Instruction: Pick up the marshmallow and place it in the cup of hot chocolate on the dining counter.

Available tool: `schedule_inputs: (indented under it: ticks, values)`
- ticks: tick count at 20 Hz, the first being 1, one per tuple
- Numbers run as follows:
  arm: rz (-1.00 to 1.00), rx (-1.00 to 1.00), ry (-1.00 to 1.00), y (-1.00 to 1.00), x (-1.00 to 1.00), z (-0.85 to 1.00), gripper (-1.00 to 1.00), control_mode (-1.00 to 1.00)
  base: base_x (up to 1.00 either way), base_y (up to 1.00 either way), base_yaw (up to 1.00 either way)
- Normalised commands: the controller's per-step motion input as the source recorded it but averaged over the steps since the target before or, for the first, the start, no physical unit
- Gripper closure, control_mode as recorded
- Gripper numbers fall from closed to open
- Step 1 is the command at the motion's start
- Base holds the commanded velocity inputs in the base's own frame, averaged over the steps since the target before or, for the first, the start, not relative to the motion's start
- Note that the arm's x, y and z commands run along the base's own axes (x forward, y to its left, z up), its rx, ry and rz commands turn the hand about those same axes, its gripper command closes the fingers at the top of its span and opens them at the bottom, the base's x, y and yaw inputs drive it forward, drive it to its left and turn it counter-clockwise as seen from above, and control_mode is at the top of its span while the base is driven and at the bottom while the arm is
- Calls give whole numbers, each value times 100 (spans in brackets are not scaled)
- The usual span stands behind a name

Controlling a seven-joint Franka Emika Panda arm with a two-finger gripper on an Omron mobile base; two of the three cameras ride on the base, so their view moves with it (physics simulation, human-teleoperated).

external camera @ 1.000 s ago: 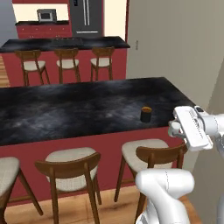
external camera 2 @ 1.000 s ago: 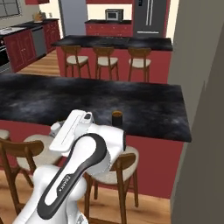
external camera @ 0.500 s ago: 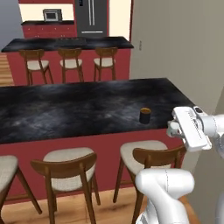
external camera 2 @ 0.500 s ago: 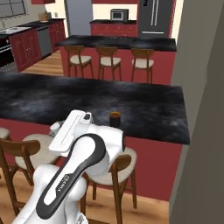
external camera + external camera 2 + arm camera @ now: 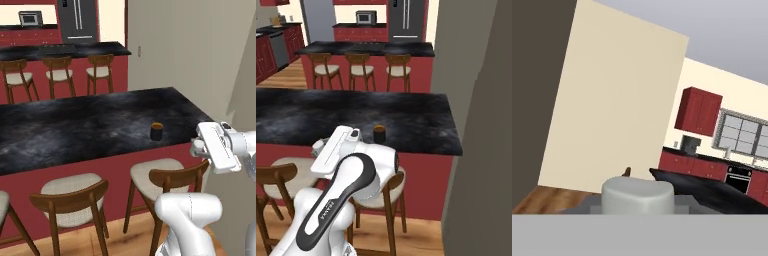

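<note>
A: Where is the robot standing in the job right now?

B: The pick-up half is looking finished. In the hand view a small white roundish marshmallow (image 5: 638, 194) is sitting right at the gripper (image 5: 638, 205), and the gripper is reading as closed down almost fully, so I'm judging it to be pinching that lump, though the finger tips themselves are hidden behind it.

A: And the cup?

B: The small near-black cylindrical cup of hot chocolate (image 5: 156, 131), brown-orange at its top, is standing upright on the long black marbled stone surface (image 5: 75, 125), close to that slab's near edge and toward its right end. From the right base camera the same cup (image 5: 379, 134) is showing just beyond the white arm's hand.

A: So what is left?

B: The whole placing half. The hand is hanging off the slab's near edge, to the right of the cup and apart from it, over the wooden chairs (image 5: 172, 180). It is pointing away from the cup, so I'd say it is needing to reach in above the rim and then release
</note>
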Motion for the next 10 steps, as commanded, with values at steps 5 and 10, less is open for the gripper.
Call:
schedule_inputs:
  ticks: [5, 10]
  values:
    - [0, 0, 0, 0, 0, 0, 100, 100, 78, 0, -28]
    - [-3, 5, 8, -31, 74, 0, 100, -100, 0, 0, 0]
